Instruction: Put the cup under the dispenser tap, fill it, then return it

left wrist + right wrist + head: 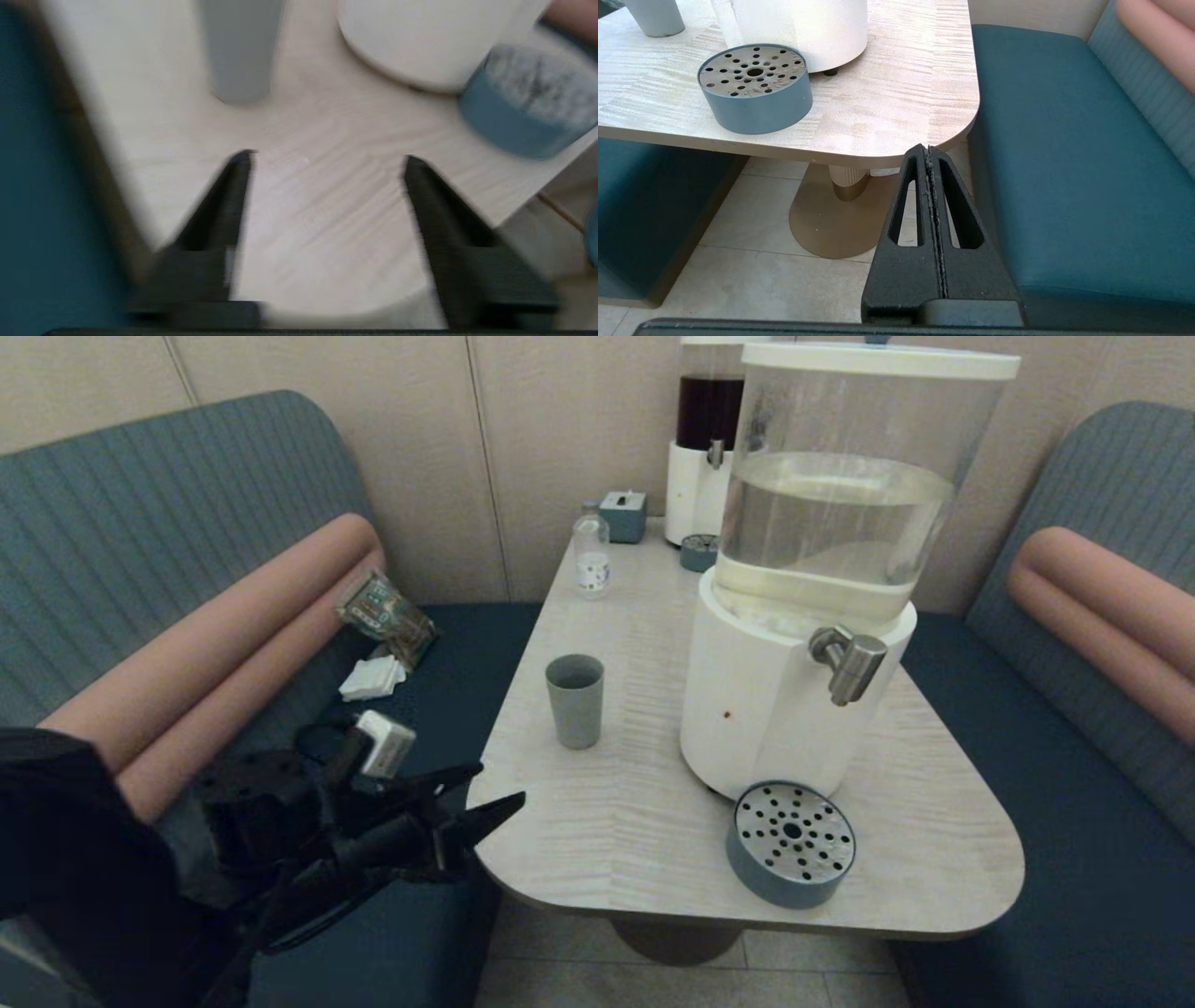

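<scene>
The grey-blue cup (575, 699) stands upright on the pale wooden table (607, 821), left of the big clear-tank dispenser. Its steel tap (848, 662) juts out over the table, apart from the cup. My left gripper (490, 791) hangs open at the table's near-left edge, a short way short of the cup, with nothing between its fingers. From the left wrist, the cup (240, 51) shows beyond the open gripper (327, 158). My right gripper (928, 150) is shut and empty, parked low beside the table's near-right corner, out of the head view.
A round perforated drip tray (792, 843) lies near the front edge, below and left of the tap. At the back stand a small clear bottle (591, 555), a teal box (624, 515) and a narrower dark-liquid dispenser (707, 439). Teal benches flank the table.
</scene>
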Robot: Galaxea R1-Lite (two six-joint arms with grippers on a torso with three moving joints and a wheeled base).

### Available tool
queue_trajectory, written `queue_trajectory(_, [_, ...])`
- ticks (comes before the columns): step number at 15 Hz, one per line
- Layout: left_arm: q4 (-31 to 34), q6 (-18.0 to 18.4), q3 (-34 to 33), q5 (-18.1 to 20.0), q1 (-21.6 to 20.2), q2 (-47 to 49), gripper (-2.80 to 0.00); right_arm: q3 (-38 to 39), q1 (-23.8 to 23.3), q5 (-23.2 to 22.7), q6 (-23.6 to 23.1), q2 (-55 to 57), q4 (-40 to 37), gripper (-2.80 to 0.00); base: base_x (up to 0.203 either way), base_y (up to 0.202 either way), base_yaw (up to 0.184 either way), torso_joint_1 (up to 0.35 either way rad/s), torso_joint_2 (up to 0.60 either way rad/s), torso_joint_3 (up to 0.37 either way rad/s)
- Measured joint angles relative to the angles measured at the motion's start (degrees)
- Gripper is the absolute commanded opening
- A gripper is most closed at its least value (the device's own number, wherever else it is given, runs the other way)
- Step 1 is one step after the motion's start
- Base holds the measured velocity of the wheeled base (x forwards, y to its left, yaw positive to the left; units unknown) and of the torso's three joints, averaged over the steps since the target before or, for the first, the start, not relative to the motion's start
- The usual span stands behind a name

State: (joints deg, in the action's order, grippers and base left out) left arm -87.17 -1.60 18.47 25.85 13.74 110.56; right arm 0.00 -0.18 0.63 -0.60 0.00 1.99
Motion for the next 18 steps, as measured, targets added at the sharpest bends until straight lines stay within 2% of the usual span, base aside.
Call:
queue_trajectory(3, [0.19, -1.58, -7.56, -5.9, -2.82, -16.06, -2.8, 0.0, 0.0, 0.0, 0.0, 0.0, -0.01, -2.8, 0.0, 0.0, 0.0, 0.0, 0.0, 0.0])
queue_trajectory(8, [5.03, -2.75, -15.49, -21.15, -8.07, -42.06, -2.8, 0.0, 0.0, 0.0, 0.02, 0.0, 0.01, -2.8, 0.0, 0.0, 0.0, 0.0, 0.0, 0.0])
queue_trajectory(10, [9.78, -2.73, -16.67, -22.37, -10.9, -51.95, -2.8, 0.0, 0.0, 0.01, 0.02, 0.0, -0.02, -2.8, 0.0, 0.0, 0.0, 0.0, 0.0, 0.0])
queue_trajectory(13, [24.31, -2.83, -14.71, -20.95, -13.05, -67.7, -2.8, 0.0, 0.0, 0.0, 0.0, 0.0, 0.01, -2.8, 0.0, 0.0, 0.0, 0.0, 0.0, 0.0])
queue_trajectory(18, [64.75, -2.5, -6.09, -15.28, -13.99, -95.73, -2.8, 0.0, 0.0, 0.0, 0.01, 0.0, -0.02, -2.8, 0.0, 0.0, 0.0, 0.0, 0.0, 0.0])
